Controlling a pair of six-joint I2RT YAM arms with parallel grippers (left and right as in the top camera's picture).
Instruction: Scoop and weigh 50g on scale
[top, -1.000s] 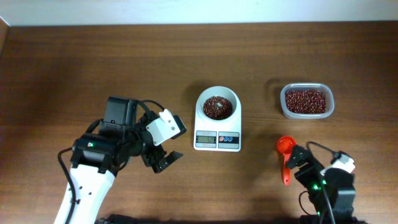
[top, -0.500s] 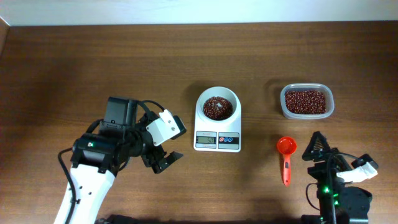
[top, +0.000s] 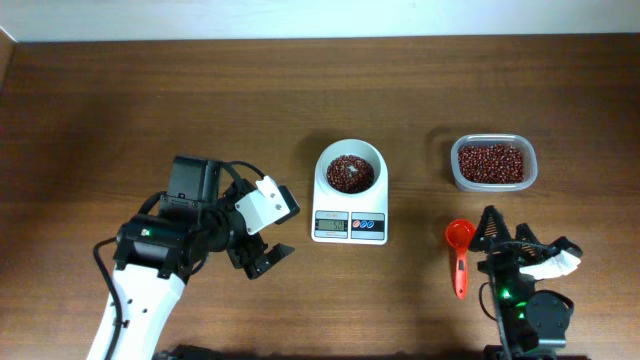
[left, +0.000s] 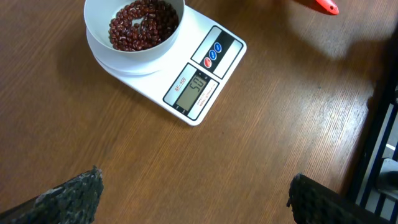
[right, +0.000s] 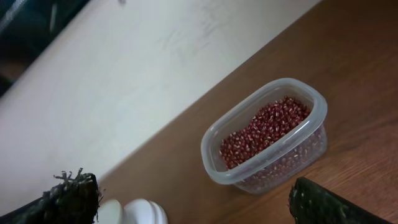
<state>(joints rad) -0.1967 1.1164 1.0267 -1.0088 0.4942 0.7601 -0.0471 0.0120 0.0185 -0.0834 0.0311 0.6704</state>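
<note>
Wooden desk (top: 150, 100), front edge: left gripper (top: 262, 258) and right gripper (top: 505, 238) both spread wide, empty; scale (top: 350, 213) holds beans (top: 350, 172).

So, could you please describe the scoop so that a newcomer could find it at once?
Start at the white scale in the middle of the brown table. To its right, nearer the robot than the clear tub of beans, the scoop lies flat on the wood. It is the only orange-red thing there, a round cup with a straight handle.
</note>
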